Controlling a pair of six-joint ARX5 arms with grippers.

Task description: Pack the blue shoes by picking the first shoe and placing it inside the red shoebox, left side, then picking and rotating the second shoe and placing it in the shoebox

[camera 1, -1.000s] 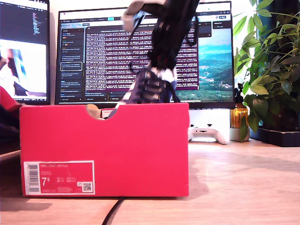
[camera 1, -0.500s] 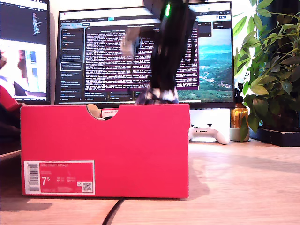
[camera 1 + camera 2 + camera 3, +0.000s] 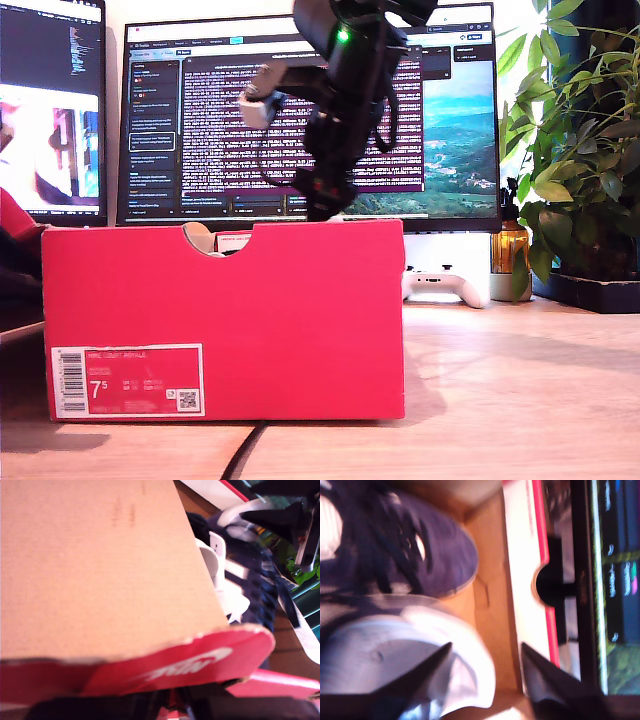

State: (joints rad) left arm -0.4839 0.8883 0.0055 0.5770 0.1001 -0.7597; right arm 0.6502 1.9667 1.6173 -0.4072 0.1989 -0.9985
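Exterior view: the red shoebox [image 3: 225, 315] stands on the desk [image 3: 520, 400], an arm above its rim. Second wrist view: my second end effector [image 3: 485, 672] is open over both blue shoes [image 3: 427, 555] inside the box. My first end effector's state cannot be determined.

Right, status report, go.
My second gripper open over the red shoebox. Blue shoes inside it. My first gripper at the lid flap, jaws not visible. No obstruction seen.

Bright monitors [image 3: 310, 120] are backlighting the exterior view, leaving the arm [image 3: 345, 100] dark and blurring. Both wrist views are smearing, with white soles [image 3: 420, 645] glaring.
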